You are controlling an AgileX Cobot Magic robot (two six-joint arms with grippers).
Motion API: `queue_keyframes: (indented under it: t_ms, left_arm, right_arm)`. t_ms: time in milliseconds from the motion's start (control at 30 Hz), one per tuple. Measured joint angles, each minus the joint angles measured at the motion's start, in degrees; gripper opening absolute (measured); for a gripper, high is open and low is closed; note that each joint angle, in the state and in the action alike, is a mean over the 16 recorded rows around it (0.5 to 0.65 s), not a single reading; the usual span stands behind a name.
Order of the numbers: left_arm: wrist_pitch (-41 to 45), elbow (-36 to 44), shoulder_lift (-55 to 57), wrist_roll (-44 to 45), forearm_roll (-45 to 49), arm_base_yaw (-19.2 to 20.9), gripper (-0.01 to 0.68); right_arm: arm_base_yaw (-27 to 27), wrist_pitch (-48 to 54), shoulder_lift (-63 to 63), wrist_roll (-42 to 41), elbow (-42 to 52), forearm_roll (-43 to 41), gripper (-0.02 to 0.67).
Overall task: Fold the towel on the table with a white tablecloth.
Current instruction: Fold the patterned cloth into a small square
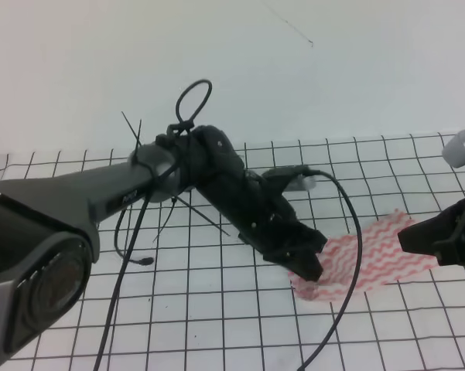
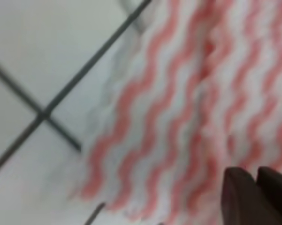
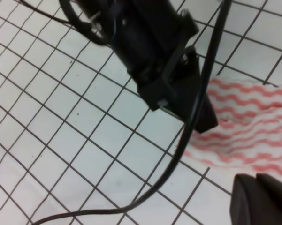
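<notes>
The towel [image 1: 375,249], white with pink-red wavy stripes, lies rumpled on the grid-printed white tablecloth [image 1: 217,309] at the right. My left gripper [image 1: 316,269] reaches across the middle to the towel's left end. Its fingers are together and the cloth puckers around the tips. In the left wrist view the towel [image 2: 178,117] fills the right part of the frame, blurred, with the closed left gripper [image 2: 255,197] at the bottom right. In the right wrist view the left gripper [image 3: 211,123] sits on the towel [image 3: 258,126]. My right gripper [image 1: 406,238] is at the towel's right edge, shut and empty [image 3: 258,192].
A black cable [image 1: 357,232] hangs from the left arm and crosses over the towel; it also shows in the right wrist view [image 3: 192,126]. A pale wall [image 1: 294,62] stands behind the table. Open tablecloth [image 3: 61,117] lies to the left and front.
</notes>
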Motion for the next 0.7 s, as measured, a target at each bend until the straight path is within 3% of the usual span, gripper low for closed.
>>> queue_keyframes:
  t_ms: [133, 267, 700]
  left_arm:
    - [1.55, -2.75, 0.00, -1.54, 2.83, 0.00, 0.011]
    - [3.21, -5.03, 0.00, -2.99, 5.31, -0.02, 0.009]
    - [4.64, -7.19, 0.29, -3.42, 7.29, -0.24, 0.231]
  right_arm:
    - [0.00, 0.17, 0.00, 0.00, 0.00, 0.00, 0.009]
    - [0.00, 0.25, 0.00, 0.00, 0.00, 0.00, 0.009]
    - [0.00, 0.27, 0.00, 0.00, 0.00, 0.02, 0.009]
